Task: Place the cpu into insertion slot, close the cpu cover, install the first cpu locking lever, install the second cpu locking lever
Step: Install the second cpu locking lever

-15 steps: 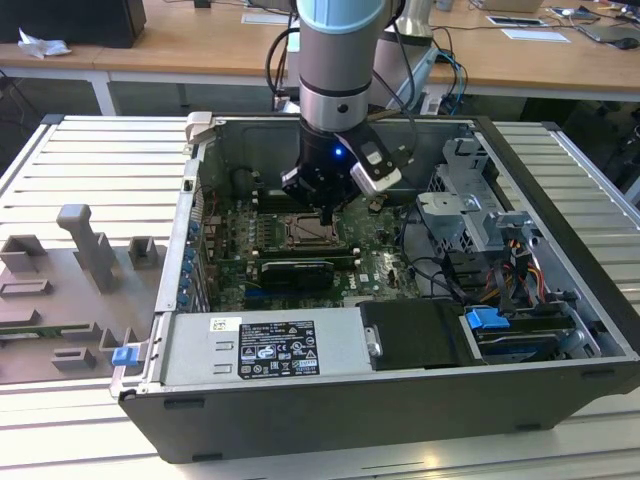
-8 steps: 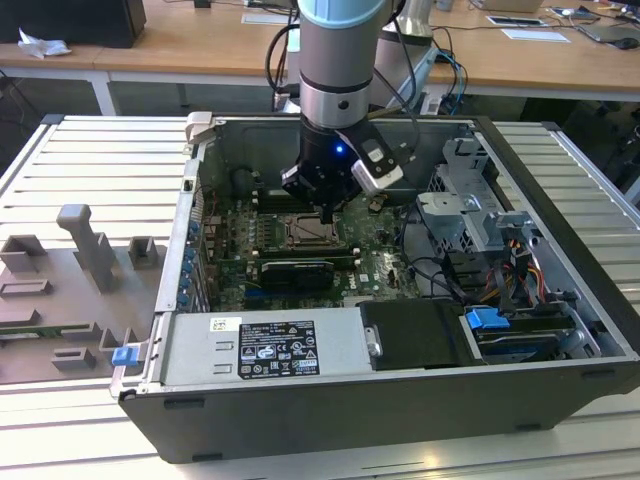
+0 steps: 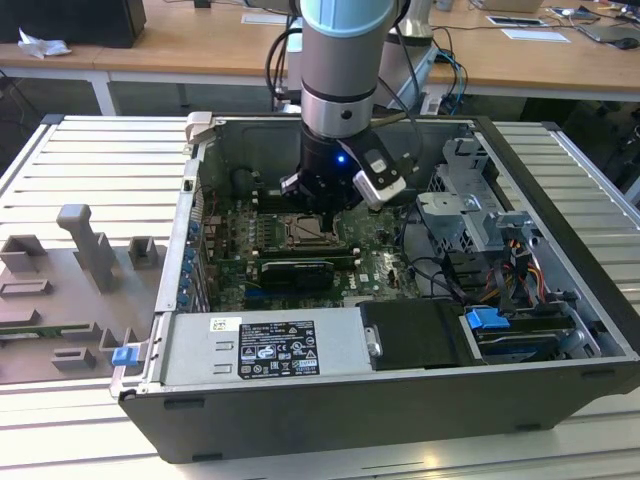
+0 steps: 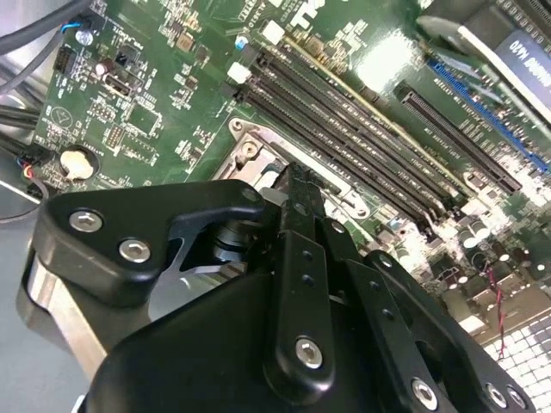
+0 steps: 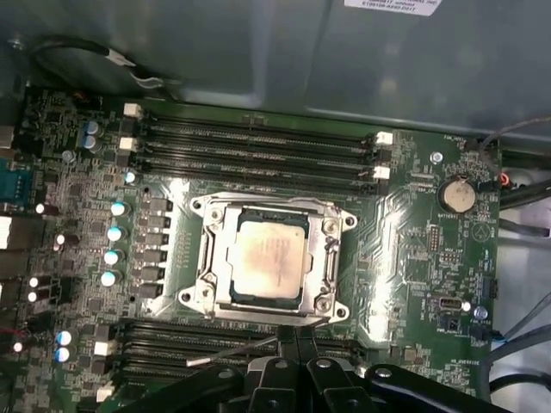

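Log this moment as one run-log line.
cpu: seated in insertion slot | cpu cover: down around cpu | gripper: shut, at socket edge beside memory slots | holding: nothing seen

A robotics lab or electronics workshop: an opened desktop computer case [image 3: 400,330] lies on a ribbed aluminium counter [image 3: 90,170] under an industrial robot arm [image 3: 345,60]. Grey fixture blocks [image 3: 85,250] sit beside it, and wooden desks [image 3: 200,45] with papers [image 3: 535,33] and cables stand behind.
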`<action>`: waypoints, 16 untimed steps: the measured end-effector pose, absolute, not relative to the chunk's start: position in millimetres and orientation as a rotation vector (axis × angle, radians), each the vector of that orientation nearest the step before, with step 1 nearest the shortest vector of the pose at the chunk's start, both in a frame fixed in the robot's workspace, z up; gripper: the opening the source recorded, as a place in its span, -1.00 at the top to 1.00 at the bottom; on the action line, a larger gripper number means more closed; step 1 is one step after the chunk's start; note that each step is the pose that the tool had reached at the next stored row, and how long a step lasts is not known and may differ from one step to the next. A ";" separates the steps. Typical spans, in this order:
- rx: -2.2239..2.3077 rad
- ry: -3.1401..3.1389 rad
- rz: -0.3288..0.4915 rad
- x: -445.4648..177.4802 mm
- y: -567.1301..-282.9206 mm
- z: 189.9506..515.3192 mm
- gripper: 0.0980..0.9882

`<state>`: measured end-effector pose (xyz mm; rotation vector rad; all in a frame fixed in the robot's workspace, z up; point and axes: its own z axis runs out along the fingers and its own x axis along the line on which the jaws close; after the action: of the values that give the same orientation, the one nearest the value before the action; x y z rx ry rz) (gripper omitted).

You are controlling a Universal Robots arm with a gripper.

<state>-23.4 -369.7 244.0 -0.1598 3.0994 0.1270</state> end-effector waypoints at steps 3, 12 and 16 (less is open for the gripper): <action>-0.160 3.099 0.127 -23.3 -373.4 243.9 0.98; -0.160 3.099 0.127 -23.4 -381.8 244.0 0.98; -0.159 3.114 0.132 -23.4 -383.4 244.0 0.98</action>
<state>-23.4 -383.4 244.0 -0.1594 3.1143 0.1317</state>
